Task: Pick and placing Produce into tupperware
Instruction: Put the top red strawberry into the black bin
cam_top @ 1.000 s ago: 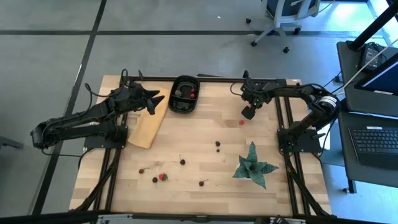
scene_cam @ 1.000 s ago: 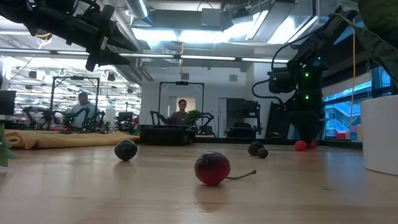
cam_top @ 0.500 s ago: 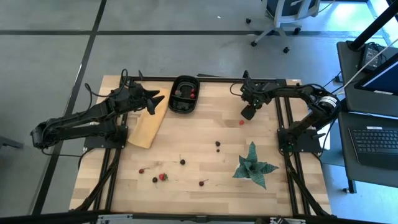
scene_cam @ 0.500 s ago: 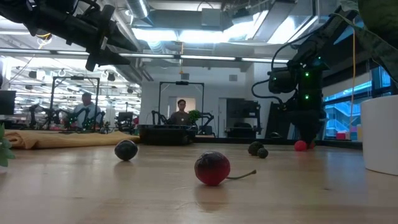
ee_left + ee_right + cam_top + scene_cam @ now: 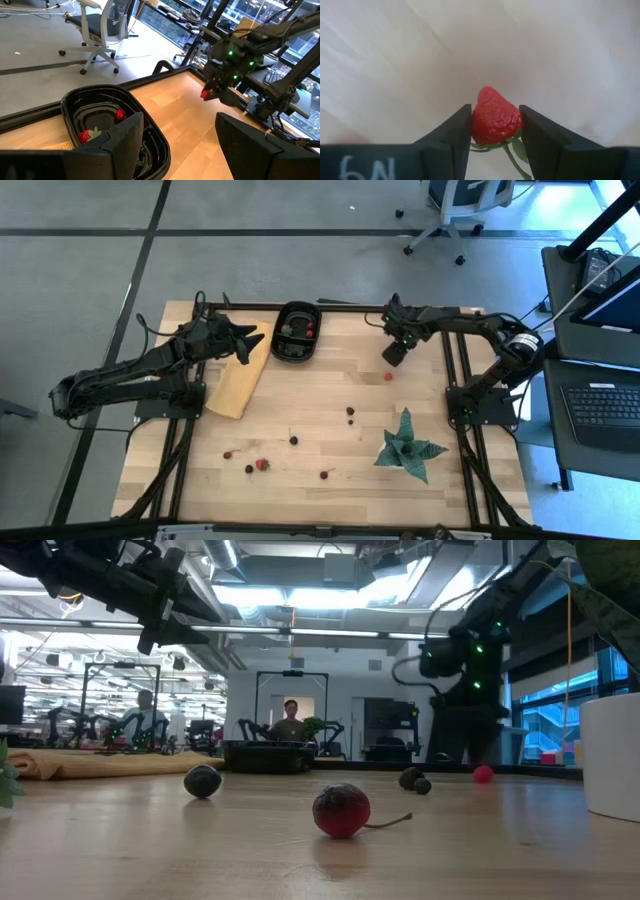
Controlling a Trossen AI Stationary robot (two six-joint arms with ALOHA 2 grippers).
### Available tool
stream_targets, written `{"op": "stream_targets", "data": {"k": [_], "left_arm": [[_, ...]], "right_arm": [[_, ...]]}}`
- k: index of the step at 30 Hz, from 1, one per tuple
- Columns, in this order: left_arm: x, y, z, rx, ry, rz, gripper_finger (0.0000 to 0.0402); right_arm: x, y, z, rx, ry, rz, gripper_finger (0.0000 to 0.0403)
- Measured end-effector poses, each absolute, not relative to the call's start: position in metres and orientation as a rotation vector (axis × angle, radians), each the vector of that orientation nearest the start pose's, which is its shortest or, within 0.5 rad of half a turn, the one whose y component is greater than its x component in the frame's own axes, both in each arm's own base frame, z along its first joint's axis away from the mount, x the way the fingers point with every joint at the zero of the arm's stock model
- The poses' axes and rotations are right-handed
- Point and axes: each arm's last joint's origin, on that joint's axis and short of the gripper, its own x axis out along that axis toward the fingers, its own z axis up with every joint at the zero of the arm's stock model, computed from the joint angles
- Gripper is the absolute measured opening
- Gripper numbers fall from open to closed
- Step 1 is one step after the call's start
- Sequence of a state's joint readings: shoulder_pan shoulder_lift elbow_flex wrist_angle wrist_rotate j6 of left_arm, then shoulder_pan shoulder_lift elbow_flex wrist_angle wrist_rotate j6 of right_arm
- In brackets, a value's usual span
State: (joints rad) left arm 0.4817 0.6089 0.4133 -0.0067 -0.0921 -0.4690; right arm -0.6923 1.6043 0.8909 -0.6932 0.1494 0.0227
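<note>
My right gripper (image 5: 393, 356) hangs over the far right part of the table and is shut on a red strawberry (image 5: 495, 120). Another small red fruit (image 5: 388, 377) lies on the wood just nearer than it. The black tub (image 5: 296, 333) stands at the far edge with strawberries (image 5: 120, 114) inside. Dark berries (image 5: 350, 412) and a strawberry (image 5: 262, 465) are scattered on the near half of the table. My left gripper (image 5: 250, 338) is open and hovers left of the tub, over the tan cloth (image 5: 238, 378). My right gripper pinches the strawberry's sides (image 5: 479, 122) between its two fingers (image 5: 452, 135), coming from above and pointing down. The fruit's pointed end sticks out past the fingertips and its green stem end lies back between them. It is lifted clear of the table.
A green spiky plant (image 5: 408, 445) in a white pot stands at the near right. In the low view a red cherry (image 5: 341, 810) lies close to the camera. Bare wood lies between my right gripper and the tub. People sit in the room beyond.
My right gripper has risen from the table with the strawberry and shifted slightly toward the far left, toward the tub. The other red fruit has stayed on the wood where it was.
</note>
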Motion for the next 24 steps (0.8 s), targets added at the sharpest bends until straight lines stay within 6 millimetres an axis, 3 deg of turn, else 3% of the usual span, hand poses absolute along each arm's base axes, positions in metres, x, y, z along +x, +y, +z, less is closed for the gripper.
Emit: {"op": "stream_targets", "data": {"k": [7, 19, 24], "left_arm": [[0.132, 0.072, 0.246, -0.494, 0.064, 0.609, 0.024], [0.132, 0.072, 0.246, -0.494, 0.064, 0.61, 0.024], [0.132, 0.072, 0.246, -0.494, 0.064, 0.61, 0.024]], "right_arm": [[0.238, -0.184, 0.205, 0.358, 1.229, -0.685, 0.0144], [0.299, -0.187, 0.322, 0.217, 0.694, -0.619, 0.0149], [0.322, -0.191, 0.356, 0.178, 0.531, -0.582, 0.0148]]}}
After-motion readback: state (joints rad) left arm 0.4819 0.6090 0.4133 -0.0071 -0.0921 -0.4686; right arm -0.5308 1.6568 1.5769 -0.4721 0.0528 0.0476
